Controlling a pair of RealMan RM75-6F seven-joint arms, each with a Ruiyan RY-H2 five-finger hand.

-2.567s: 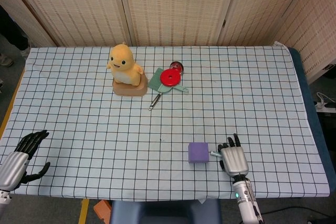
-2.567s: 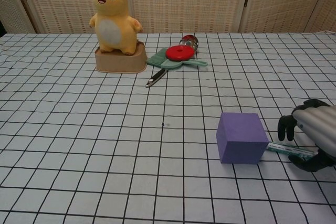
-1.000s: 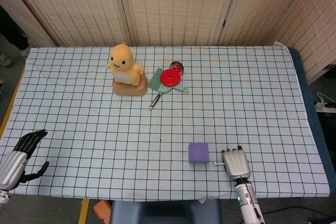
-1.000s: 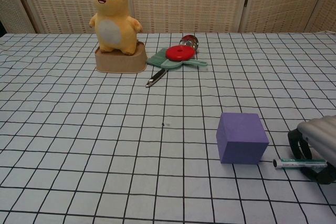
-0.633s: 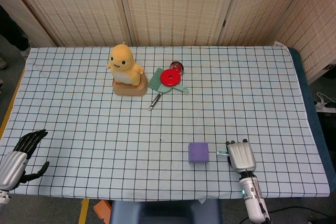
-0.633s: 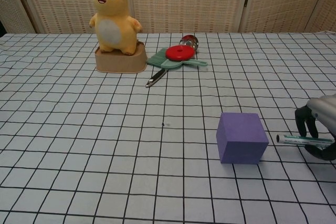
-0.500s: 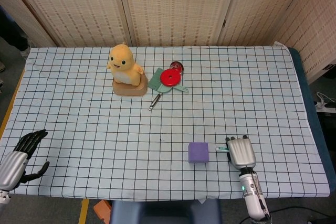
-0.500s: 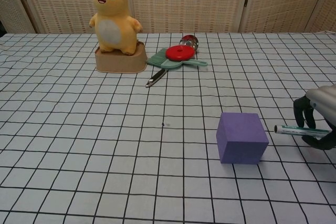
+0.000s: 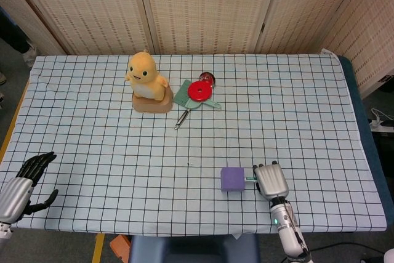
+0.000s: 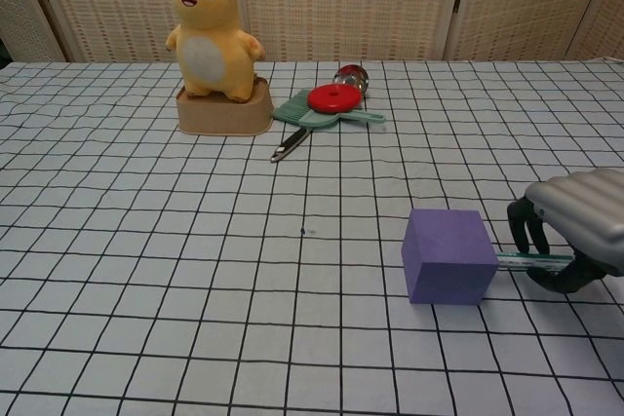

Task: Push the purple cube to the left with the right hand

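Purple cube [image 9: 232, 178] sits on the checked tablecloth [image 9: 92, 127] near the front edge, right of centre. In the chest view it stands square on the cloth, front face toward the camera.

Right hand [image 9: 271, 181] is just beside the cube's right face, back of the hand up, fingers [image 10: 524, 225] curled down. It holds a thin white-and-green pen [image 10: 531, 260] — gripped between fingers and thumb, lying roughly level w/ its tip pointing at the cube. In both views the pen tip reaches the cube's right side and looks to be touching it; the hand itself is apart from the cube.

Left hand [image 9: 24, 183] is at the front left corner of the table, well apart from everything else — dark fingers spread, thumb out to the side, nothing in it. Only the head view shows it.

Far side of the table: yellow plush toy [image 9: 146, 77] upright on a tan base [image 9: 152, 103]. Just to its right a red disc [image 9: 199, 90] lies on top of a green brush-like tool [image 9: 186, 97], w/ a small dark red round object [image 9: 207, 78] touching the disc's far side. A slim metal-and-black utensil [image 9: 181, 119] lies tilted in front of the green tool.

Behind the table, woven screen panels [image 9: 203, 4]
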